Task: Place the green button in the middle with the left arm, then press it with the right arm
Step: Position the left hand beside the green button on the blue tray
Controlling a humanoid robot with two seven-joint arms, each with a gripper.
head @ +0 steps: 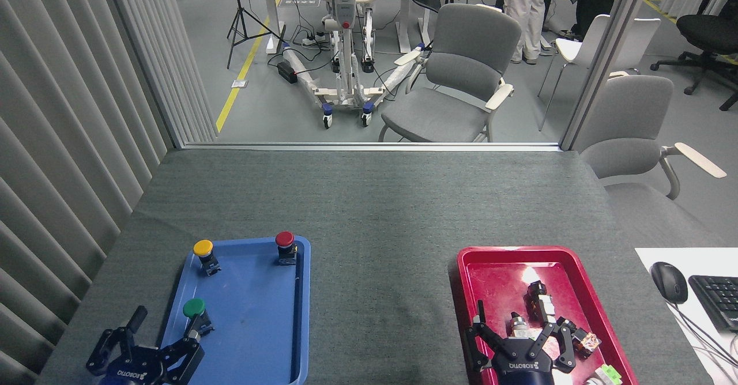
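The green button point(194, 308) stands upright near the front left of the blue tray point(253, 310). My left gripper point(151, 340) hovers at the tray's front left corner, just in front of that button, fingers spread open and holding nothing. Over the front of the red tray point(496, 270) my right gripper point(519, 339) is open too, its fingers fanned above small parts. The middle point(380, 270), bare dark grey cloth, lies between the two trays.
A yellow button point(203, 248) and a red button point(284, 239) stand at the blue tray's far end. Small switch parts point(542, 304) lie in the red tray. A mouse point(669, 281) and keyboard point(718, 298) sit at the right edge.
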